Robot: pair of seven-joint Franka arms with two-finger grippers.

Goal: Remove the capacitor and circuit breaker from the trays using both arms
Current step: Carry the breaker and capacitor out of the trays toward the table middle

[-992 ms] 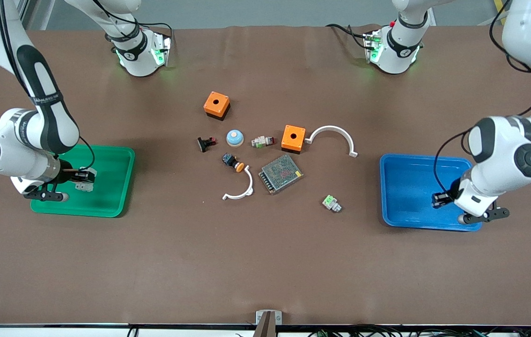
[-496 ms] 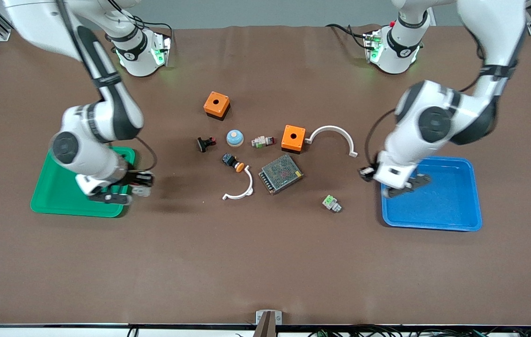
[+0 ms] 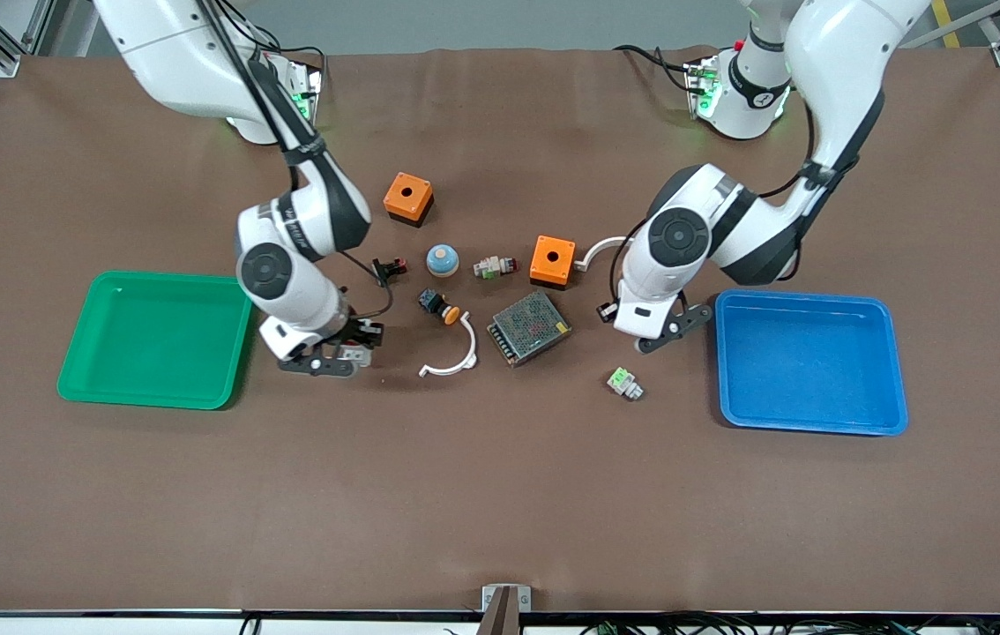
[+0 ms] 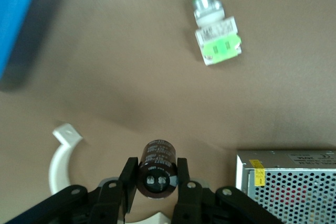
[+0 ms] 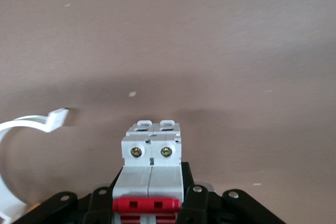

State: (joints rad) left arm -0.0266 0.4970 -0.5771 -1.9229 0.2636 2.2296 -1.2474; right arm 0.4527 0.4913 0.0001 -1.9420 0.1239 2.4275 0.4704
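Note:
My left gripper point(image 3: 609, 310) is shut on the capacitor point(image 4: 159, 167), a small dark cylinder with a shiny end, held between its fingers point(image 4: 128, 178). It hangs over the table between the mesh-covered box point(image 3: 529, 327) and the blue tray point(image 3: 809, 362). My right gripper point(image 3: 362, 347) is shut on the breaker point(image 5: 150, 163), a light-grey block with red levers. It hangs over the table between the green tray point(image 3: 156, 339) and the small white arc point(image 3: 451, 357). Both trays hold nothing.
Mid-table lie two orange boxes point(image 3: 408, 197) point(image 3: 552, 260), a blue dome point(image 3: 443, 258), a black-and-red switch part point(image 3: 390, 267), an orange-capped black button point(image 3: 440, 306), two green-and-white connectors point(image 3: 495, 265) point(image 3: 624, 383) and a larger white arc point(image 3: 599, 250), partly hidden by my left arm.
Both grippers have moved from over their trays toward the table's middle, the right one with the breaker, the left one with the capacitor.

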